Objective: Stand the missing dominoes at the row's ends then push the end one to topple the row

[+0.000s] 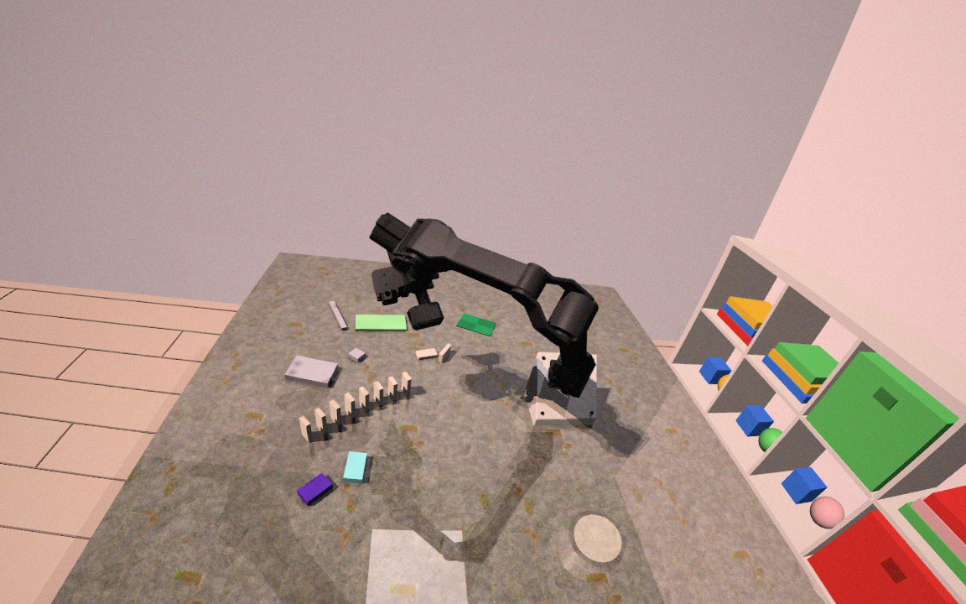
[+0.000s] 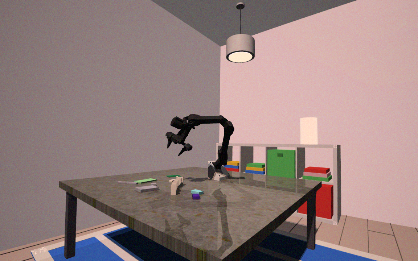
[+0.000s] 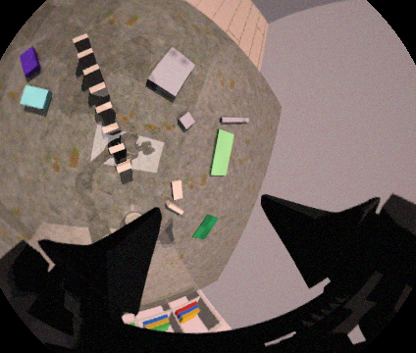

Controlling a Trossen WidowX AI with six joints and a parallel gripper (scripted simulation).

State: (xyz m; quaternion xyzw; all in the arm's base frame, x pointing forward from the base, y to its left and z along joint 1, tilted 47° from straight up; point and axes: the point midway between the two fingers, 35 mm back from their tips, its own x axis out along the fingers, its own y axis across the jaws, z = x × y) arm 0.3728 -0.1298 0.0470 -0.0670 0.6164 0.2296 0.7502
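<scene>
The black hand (image 2: 178,144) is held spread and empty, high above the mottled stone desk (image 1: 471,481), where one cream domino lies flat and another on its long edge near the standing cream row (image 1: 355,405).

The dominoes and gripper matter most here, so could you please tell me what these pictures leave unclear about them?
- Row of dominoes: in the exterior view they overlap end-on, so count and spacing cannot be read.
- Two loose dominoes: in the exterior view, too small and hidden behind the row.
- Gripper: in the top view the arm covers the fingertips; the exterior view shows them open and empty.
- Dark green tile: in the wrist view, close to a finger; its height above the table is unreadable.
</scene>
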